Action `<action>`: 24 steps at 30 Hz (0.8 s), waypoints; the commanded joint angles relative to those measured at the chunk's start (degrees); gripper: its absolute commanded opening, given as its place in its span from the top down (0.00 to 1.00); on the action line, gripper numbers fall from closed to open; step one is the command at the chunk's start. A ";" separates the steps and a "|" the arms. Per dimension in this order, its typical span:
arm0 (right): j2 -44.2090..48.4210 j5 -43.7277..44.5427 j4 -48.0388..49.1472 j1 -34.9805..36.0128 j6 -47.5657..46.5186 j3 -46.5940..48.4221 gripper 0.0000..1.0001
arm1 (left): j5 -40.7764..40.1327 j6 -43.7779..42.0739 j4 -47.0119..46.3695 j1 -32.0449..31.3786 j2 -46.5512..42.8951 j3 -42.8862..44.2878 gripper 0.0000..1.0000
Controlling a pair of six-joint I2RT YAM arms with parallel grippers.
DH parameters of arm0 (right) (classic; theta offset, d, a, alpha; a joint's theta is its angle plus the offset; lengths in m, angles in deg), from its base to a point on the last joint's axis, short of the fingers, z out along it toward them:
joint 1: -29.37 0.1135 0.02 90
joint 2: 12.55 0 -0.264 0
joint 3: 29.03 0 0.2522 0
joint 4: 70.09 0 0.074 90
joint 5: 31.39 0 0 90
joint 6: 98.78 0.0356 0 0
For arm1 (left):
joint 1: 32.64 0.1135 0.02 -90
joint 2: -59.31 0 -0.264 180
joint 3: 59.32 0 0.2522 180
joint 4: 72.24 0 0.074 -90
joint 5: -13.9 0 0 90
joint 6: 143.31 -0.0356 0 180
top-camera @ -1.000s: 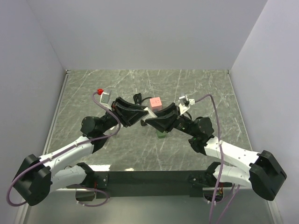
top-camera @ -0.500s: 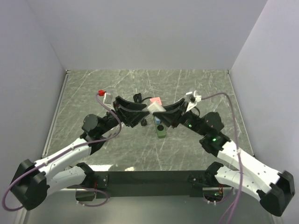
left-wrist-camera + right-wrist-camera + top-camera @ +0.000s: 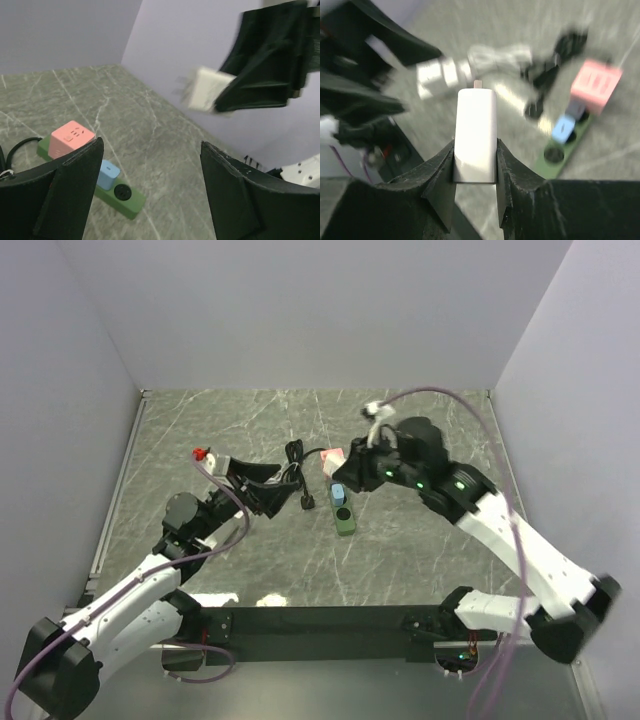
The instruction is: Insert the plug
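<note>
Now white plug [image 3: 475,115] pinched in right gripper [image 3: 475,146], centre frame.
Left gripper [image 3: 150,167] spread; green strip [image 3: 128,204] holds pink cube [image 3: 72,137], blue adapter [image 3: 107,175].

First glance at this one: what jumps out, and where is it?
The white plug, pinched in the right gripper and held in the air above the middle of the table. Below it lies a green power strip carrying a pink cube and a blue adapter, with a round socket free at its near end. The left gripper stands wide open and empty to the left.
</note>
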 commanded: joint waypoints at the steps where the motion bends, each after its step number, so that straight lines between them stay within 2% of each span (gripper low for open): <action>1: -7.80 -2.49 -15.74 -0.20 -0.97 4.06 1.00 | 5.07 -4.87 0.52 1.19 -1.76 -1.18 0.16; 6: -17.12 -4.35 -27.34 -0.81 -3.25 11.88 1.00 | 9.55 -9.17 1.50 1.54 -1.85 -2.14 0.16; 11: -21.51 -15.41 -34.65 -0.99 -9.13 18.38 1.00 | 20.88 -9.88 -5.00 1.54 2.01 -3.55 0.18; 12: -21.61 -17.51 -36.49 -0.99 -10.18 18.57 1.00 | 25.94 -9.97 -6.40 1.54 2.37 -3.73 0.18; 15: -20.56 -22.97 -37.40 -0.99 -12.48 17.00 1.00 | 34.57 -10.06 -7.82 1.54 3.78 -3.47 0.17; 19: -17.22 -24.83 -36.87 -0.90 -12.92 13.04 1.00 | 38.55 -9.97 -9.67 1.45 2.64 -3.99 0.17; 24: -12.47 -28.17 -36.07 -0.73 -13.27 9.08 1.00 | 39.62 -11.90 -6.07 -0.48 4.21 -1.01 0.16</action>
